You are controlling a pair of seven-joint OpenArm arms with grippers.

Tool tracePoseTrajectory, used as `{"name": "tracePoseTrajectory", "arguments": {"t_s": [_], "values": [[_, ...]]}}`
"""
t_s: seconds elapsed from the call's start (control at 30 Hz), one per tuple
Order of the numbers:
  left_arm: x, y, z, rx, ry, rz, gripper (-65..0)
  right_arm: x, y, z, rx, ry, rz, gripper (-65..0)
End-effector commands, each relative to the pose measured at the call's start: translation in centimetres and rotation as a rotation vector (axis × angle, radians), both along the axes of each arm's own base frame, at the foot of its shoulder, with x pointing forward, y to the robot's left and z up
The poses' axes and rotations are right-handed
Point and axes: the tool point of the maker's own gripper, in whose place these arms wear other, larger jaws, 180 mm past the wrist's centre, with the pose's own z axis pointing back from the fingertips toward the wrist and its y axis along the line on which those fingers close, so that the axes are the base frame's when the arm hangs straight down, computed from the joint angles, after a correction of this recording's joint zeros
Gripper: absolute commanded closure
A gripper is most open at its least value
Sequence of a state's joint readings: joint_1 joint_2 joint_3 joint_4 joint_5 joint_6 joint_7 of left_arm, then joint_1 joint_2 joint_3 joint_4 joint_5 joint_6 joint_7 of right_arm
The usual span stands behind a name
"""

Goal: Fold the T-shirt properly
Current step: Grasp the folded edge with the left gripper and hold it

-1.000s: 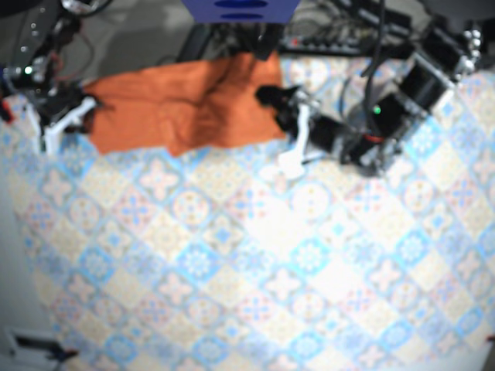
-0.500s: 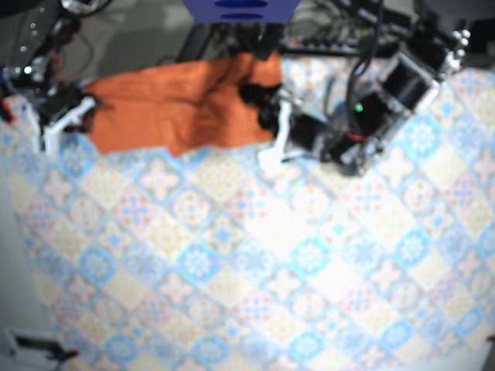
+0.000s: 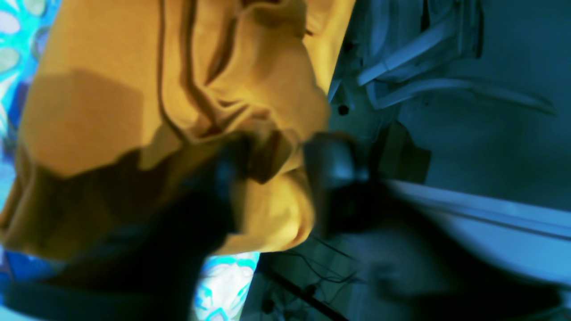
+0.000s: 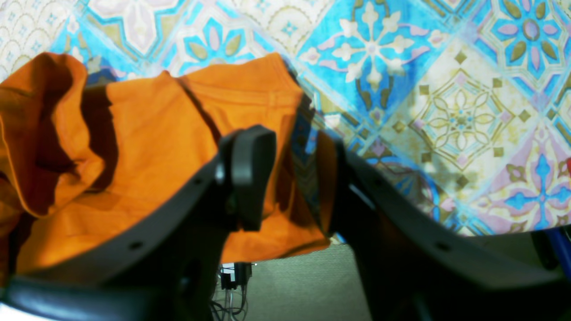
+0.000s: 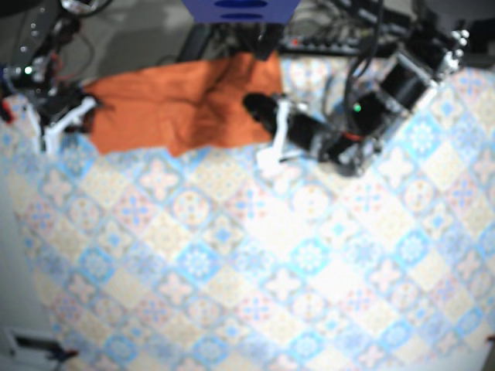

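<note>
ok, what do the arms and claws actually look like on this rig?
Both claws are black and two-fingered. The right claw is matte plastic with small screw holes; the left claw is too blurred for detail. The left arm has black cylindrical segments, a white link, a green LED and black cables. The right arm carries a white bracket.

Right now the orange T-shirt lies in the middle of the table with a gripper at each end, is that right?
No. The orange T-shirt lies along the far edge of the table, not the middle, as the base view shows. The left gripper and right gripper are at its ends.
</note>
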State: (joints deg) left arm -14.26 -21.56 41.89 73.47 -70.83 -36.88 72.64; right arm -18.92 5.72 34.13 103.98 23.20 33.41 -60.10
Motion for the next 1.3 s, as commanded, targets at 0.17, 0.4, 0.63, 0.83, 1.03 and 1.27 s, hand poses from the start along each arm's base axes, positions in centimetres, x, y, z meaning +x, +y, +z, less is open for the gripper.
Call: {"name": "tracePoseTrajectory", "arguments": {"t_s": [0.17,0.4,0.63,0.83,1.03,1.27], "values": [[1.2,-1.9,1.7,-0.052,-0.043,-0.036,0.0,0.6,-0.3,0.9,-0.009,-0.037,0.008,-19.7],[1.0,-5.9,3.3,-0.111,-0.073,-0.120,0.0,0.6,-0.1,0.8,-0.004,-0.037,0.006,-19.7],[0.9,-6.5,3.5,-0.100,-0.093,-0.173,0.0,0.6,0.2,0.7,0.004,-0.036,0.004,-19.7],[2.6,-2.4,2.6,-0.030,-0.101,-0.107,-8.8,0.6,0.2,0.7,0.004,-0.036,0.004,-19.7],[3.9,0.2,2.5,-0.005,-0.104,-0.029,-27.6,0.6,0.2,0.7,0.004,-0.037,0.003,-19.7],[2.5,-0.1,1.8,-0.014,-0.070,-0.026,-41.8,0.5,0.3,0.7,0.009,-0.037,0.001,-19.7]]}}
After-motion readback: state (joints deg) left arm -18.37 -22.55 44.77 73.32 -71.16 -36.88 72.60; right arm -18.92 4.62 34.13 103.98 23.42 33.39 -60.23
